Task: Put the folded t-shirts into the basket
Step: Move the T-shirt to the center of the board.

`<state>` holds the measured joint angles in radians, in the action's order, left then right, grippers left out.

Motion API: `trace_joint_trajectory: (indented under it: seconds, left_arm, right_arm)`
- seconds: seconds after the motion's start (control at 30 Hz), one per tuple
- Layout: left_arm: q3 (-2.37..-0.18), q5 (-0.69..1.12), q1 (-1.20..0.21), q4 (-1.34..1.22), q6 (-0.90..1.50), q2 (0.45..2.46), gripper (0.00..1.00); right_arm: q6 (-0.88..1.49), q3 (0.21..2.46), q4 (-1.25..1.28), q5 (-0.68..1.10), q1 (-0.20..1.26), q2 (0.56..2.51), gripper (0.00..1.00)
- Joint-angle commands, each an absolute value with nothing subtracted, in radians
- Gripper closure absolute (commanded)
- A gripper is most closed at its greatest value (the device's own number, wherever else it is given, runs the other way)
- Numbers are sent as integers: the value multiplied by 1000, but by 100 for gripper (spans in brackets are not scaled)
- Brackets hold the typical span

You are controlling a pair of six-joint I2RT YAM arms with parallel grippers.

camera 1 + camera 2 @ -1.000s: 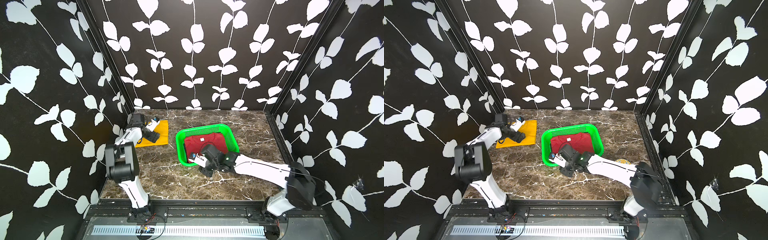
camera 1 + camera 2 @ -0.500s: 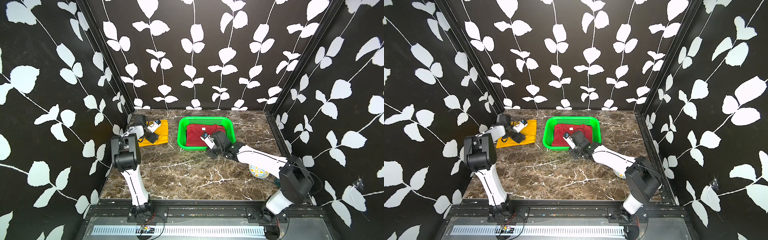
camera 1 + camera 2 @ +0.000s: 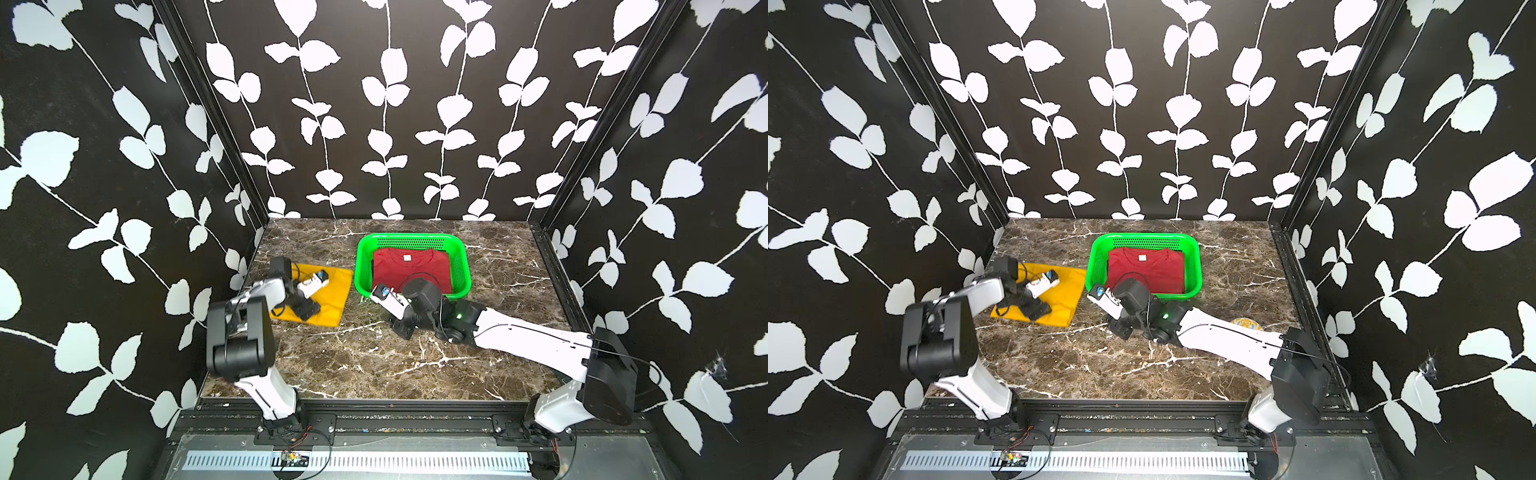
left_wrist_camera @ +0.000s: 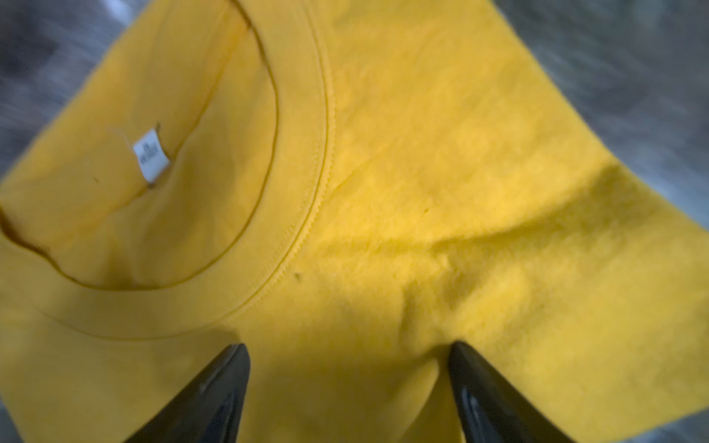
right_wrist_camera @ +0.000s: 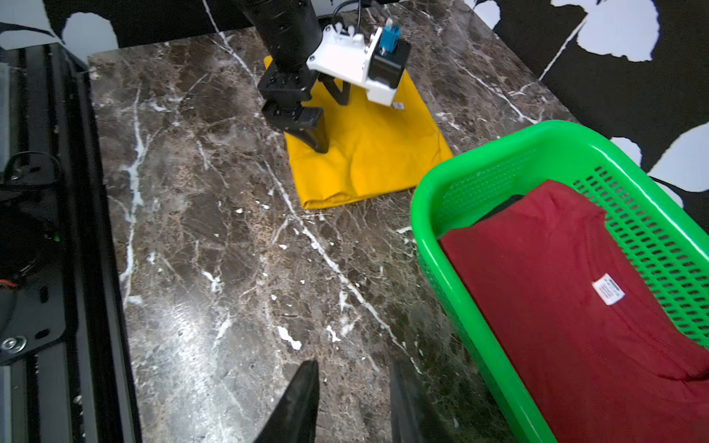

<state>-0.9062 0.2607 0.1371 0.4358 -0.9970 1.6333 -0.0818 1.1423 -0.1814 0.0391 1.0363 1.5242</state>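
Yellow tee [image 3: 332, 291] looked like the last one out, so the step in hand was prob. grabbing it. To do that well, IMO: push the tips down to catch all folded layers, not just the top ply, close slowly, lift level so the fold holds, & clear the rim of the basket [image 3: 409, 237] before lowering. Front to back, then. Nearest, R gripper [image 5: 353, 368] hung over bare table [image 3: 374, 365] near the basket's front corner, jaws part-open w/ nothing btwn them, touching nothing. Further back on the left, the yellow tee lay flat on the table, near the basket but apart from it, w/ L gripper [image 4: 347, 347] down on it near the collar [image 4: 303, 145]: jaws spread wide, tips at the cloth either side of a small ridge, nothing pinched; whether they pressed in or just grazed, can't tell. Furthest, the basket held the red tee [image 3: 411, 270] flat inside, w/ a dark sliver [image 5: 502, 205] under it, prob. the black tee.
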Motion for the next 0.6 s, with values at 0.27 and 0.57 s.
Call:
trace_joint_trajectory:
  seconds: [0.27, 0.57]
  left_arm:
    - [-791, 444, 140, 1155, -1198, 1194, 14]
    - [-1012, 404, 344, 1082, -940, 1164, 9]
  right_arm:
    - [19, 1138, 60, -109, 1249, 1731, 66]
    - [169, 1320, 221, -154, 1291, 2011, 65]
